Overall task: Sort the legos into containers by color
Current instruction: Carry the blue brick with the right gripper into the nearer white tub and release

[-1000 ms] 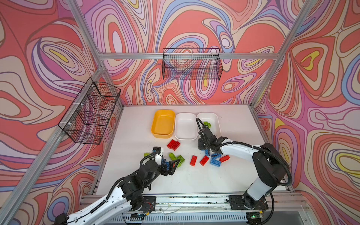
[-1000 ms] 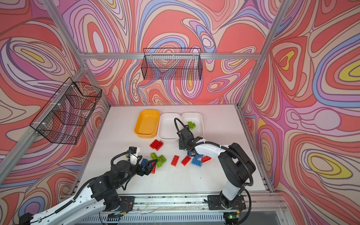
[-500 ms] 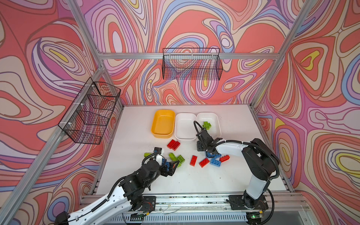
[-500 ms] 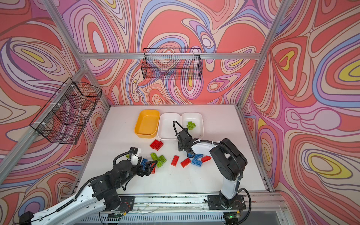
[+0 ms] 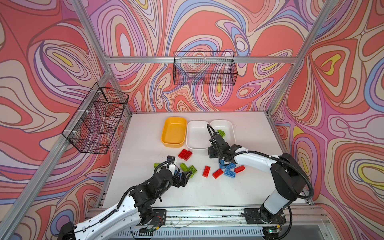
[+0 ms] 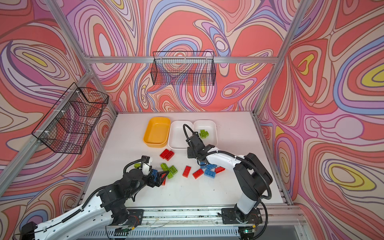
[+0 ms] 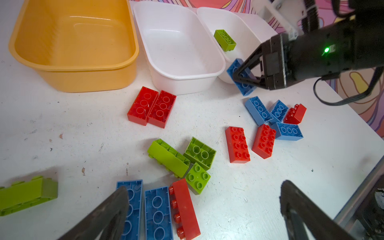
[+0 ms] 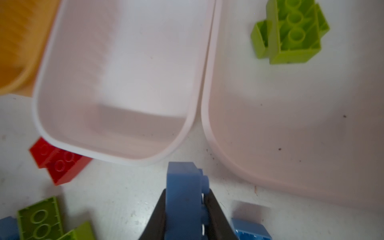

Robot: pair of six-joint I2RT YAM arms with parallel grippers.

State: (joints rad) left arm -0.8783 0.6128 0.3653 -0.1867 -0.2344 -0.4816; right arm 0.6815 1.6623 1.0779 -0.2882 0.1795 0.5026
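My right gripper [image 8: 184, 199] is shut on a blue lego [image 8: 182, 182], held on edge just above the table in front of the gap between the two white containers [image 5: 196, 135] [image 5: 228, 126]. Green legos [image 5: 220, 133] lie in the right white one. The yellow container [image 5: 174, 131] and the middle white one are bare. My left gripper [image 7: 204, 188] hangs open over two blue legos [image 7: 158, 212] and a red one [image 7: 185, 209], touching none. Red [image 5: 185, 154], green [image 5: 188, 167] and blue legos [image 5: 229, 169] lie scattered mid-table.
Two black wire baskets hang on the walls, one at the back [image 5: 204, 68] and one on the left [image 5: 95, 120]. A lone green lego [image 7: 27, 193] lies apart near the left arm. An aluminium rail [image 5: 207, 212] runs along the table's front edge.
My right gripper has closed on the blue lego and shifted a little left toward the white containers, its arm folding in. The left gripper has stayed open and hardly moved.
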